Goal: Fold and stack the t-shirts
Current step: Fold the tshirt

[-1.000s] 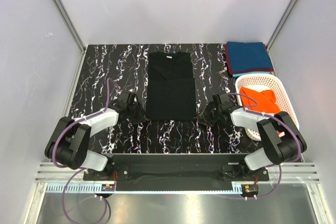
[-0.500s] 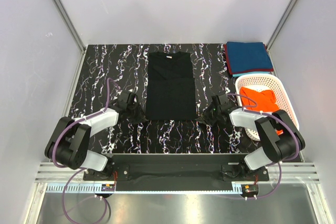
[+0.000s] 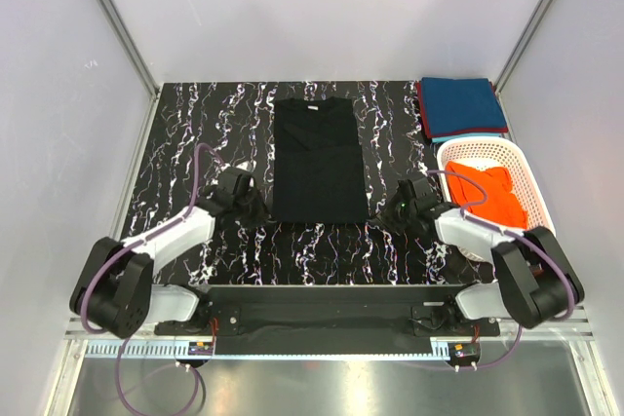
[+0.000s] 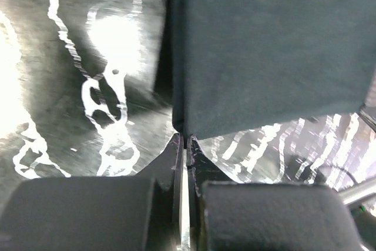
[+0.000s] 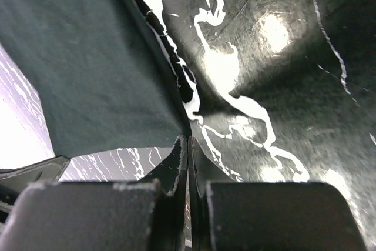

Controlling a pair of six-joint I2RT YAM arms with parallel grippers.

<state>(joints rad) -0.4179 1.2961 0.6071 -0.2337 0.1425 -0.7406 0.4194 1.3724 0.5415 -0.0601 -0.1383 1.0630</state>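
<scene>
A black t-shirt [image 3: 317, 158] lies flat in the middle of the marbled table, folded into a long narrow strip with its collar at the far end. My left gripper [image 3: 261, 213] is at its near left corner, with the jaws shut and the cloth corner [image 4: 270, 51] pinched at the tips [image 4: 185, 140]. At the near right corner my right gripper [image 3: 375, 219] is shut on the hem [image 5: 88, 57] in the same way [image 5: 188, 140]. A folded teal-blue t-shirt [image 3: 463, 104] rests on a dark red one [image 3: 423, 109] at the back right. An orange t-shirt [image 3: 487, 187] lies crumpled in the basket.
The white lattice basket [image 3: 478, 146] stands at the right edge of the table, just behind my right arm. White walls enclose the table on three sides. The arm bases sit on a rail along the near edge.
Both grippers have closed onto the near corners of the black t-shirt. Both arms have shifted slightly at the near hem.
</scene>
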